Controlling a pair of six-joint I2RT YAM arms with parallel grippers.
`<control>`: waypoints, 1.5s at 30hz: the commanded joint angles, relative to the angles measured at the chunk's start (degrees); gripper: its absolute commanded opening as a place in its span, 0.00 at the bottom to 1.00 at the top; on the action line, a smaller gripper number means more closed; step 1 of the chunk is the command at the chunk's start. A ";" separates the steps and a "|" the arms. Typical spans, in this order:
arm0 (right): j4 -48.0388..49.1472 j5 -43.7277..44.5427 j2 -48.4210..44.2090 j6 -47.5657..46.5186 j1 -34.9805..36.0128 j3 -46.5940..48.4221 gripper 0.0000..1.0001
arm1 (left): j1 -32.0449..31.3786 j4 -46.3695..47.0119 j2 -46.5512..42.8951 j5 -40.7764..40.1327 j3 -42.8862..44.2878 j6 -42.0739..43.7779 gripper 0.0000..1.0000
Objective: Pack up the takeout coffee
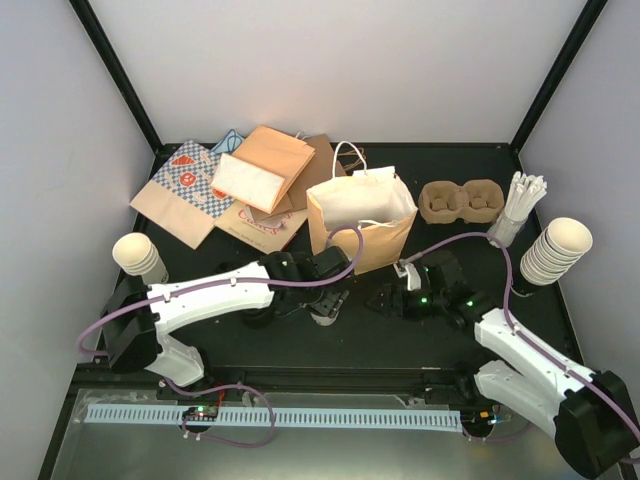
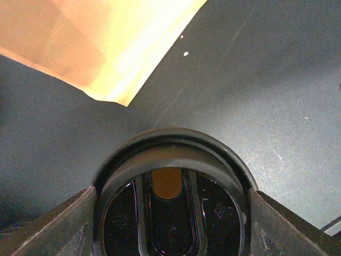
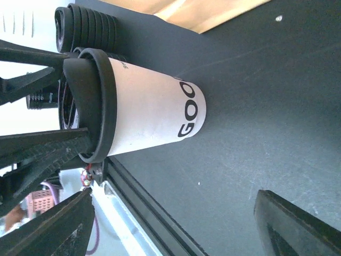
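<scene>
At the table's (image 1: pixel 400 340) middle, just at 6 o'clock of the open brown paper bag (image 1: pixel 360 228), stands the coffee cup (image 3: pixel 149 114), upright on the dark surface with its black lid (image 2: pixel 170 213) pressed on. The left gripper (image 1: pixel 328 292) comes over it from 9 o'clock. Its two fingers (image 2: pixel 48 229) are clamped against opposite sides of the lid's rim, so the cup is grasped at the very top.

I judge the cup light and its paper wall soft enough to dent under a hard squeeze. The plastic lid is stiffer but slick and only snapped on, and whether the cup holds any liquid cannot be seen. A hold on the lid alone could pop it off. The safer place looks to be the band just under the lid, where the rolled rim stiffens the wall.

The right gripper (image 3: pixel 176 202) waits at 3 o'clock of the cup, jaws spread and holding nothing. A stack of lids (image 3: pixel 85 26) lies just beyond the cup at 9 o'clock. The pulp carrier (image 1: pixel 461 201) sits at 2 o'clock, well apart, beside the bag.
</scene>
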 commanded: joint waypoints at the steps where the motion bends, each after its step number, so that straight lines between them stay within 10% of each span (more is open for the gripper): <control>1: 7.15 -3.86 2.04 1.83 -0.02 -1.78 0.83 | -0.86 -1.21 5.68 3.56 -3.43 0.04 0.65; 45: 15.80 0.27 15.45 5.22 1.96 1.25 0.36 | -5.71 4.26 4.04 15.32 -6.21 8.47 0.62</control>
